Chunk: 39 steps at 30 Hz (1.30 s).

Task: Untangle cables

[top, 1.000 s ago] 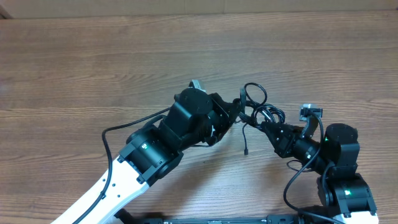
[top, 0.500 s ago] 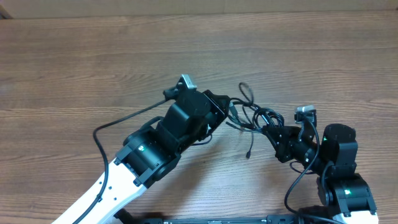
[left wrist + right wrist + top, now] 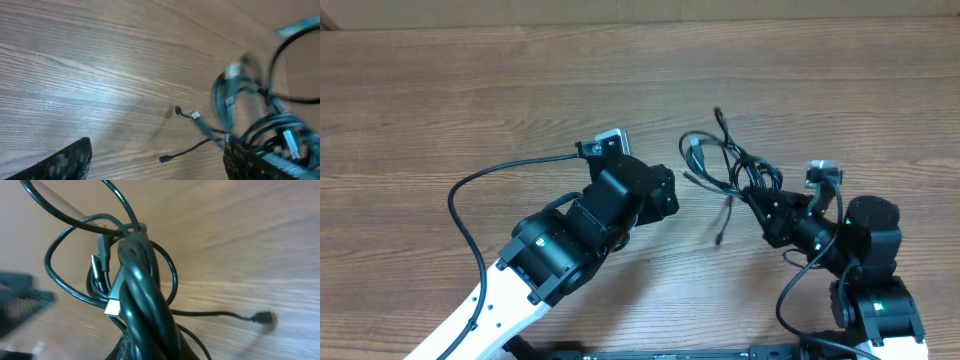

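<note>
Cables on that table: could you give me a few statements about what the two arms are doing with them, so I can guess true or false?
1. The right gripper is shut on the cables. True.
2. The left gripper is clamped on the cables too. False: its jaws stand open, and it is apart from the bundle.
3. The cables lie straight and side by side. False: they are looped together in one bundle.
4. A silvery plug shows in the bundle. True.
</note>
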### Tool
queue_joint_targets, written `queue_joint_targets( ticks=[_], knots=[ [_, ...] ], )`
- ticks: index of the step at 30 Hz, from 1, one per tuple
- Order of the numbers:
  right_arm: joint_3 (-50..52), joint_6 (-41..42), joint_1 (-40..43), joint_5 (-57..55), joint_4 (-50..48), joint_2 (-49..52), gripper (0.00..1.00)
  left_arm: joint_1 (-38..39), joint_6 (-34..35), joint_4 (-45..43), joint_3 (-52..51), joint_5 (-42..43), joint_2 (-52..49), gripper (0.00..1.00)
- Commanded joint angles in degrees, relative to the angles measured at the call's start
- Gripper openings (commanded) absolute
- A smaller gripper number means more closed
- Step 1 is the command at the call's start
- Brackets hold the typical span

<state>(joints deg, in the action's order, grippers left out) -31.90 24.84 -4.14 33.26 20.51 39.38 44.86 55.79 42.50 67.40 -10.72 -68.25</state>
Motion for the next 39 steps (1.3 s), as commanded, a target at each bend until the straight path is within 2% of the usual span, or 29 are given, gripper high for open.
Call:
queue_joint_targets(
  ticks=[1, 3, 5, 9, 17, 23, 29, 32, 36, 37, 39],
  knots=[
    [-0.8, 9.7, 0.1, 11.3, -6.7, -0.4, 0.04, -0.3, 6.1, -0.1, 1.1, 2.9, 0.8, 0.82],
    [-0.8, 9.7, 0.1, 14.3, -8.8, -0.4, 0.04, -0.3, 13.9, -1.8, 1.1, 3.0, 0.8, 0.75],
    [-0.8, 9.7, 0.1, 14.2, -8.6, -0.4, 0.04, -0.3, 18.0, -4.5, 1.1, 4.5, 0.8, 0.75],
    [-0.8, 14.3, 0.1, 14.2, -8.7, -0.2, 0.04, -0.3, 18.2, -10.5, 1.1, 5.7, 0.8, 0.75],
    [-0.8, 14.6, 0.1, 17.9, -11.5, -0.1, 0.04, -0.3, 18.1, -17.1, 1.1, 2.5, 0.8, 0.75],
    [-0.8, 7.6, 0.1, 20.3, -11.5, -0.1, 0.04, -0.3, 17.9, -19.6, 1.1, -1.8, 0.8, 0.73],
    [-0.8, 7.2, 0.1, 20.4, -11.6, -0.1, 0.04, -0.3, 15.8, -17.3, 1.1, -1.3, 0.7, 0.72],
    [-0.8, 0.0, 0.1, 21.0, -9.6, -0.1, 0.04, -0.3, 15.0, -13.9, 1.1, -0.2, 0.7, 0.72],
    [-0.7, -8.5, 0.1, 18.1, -3.8, -0.1, 0.04, -0.3, 7.1, -10.0, 1.1, 0.1, 0.7, 0.75],
    [-0.7, -8.7, 0.1, 14.1, -1.5, -0.1, 0.04, -0.3, 2.6, -8.4, 1.1, -0.5, 0.7, 0.73],
    [-0.7, -8.6, 0.1, 10.1, 0.5, -0.1, 0.04, -0.5, 0.1, -7.2, 1.1, -1.6, 0.9, 0.68]
  ],
)
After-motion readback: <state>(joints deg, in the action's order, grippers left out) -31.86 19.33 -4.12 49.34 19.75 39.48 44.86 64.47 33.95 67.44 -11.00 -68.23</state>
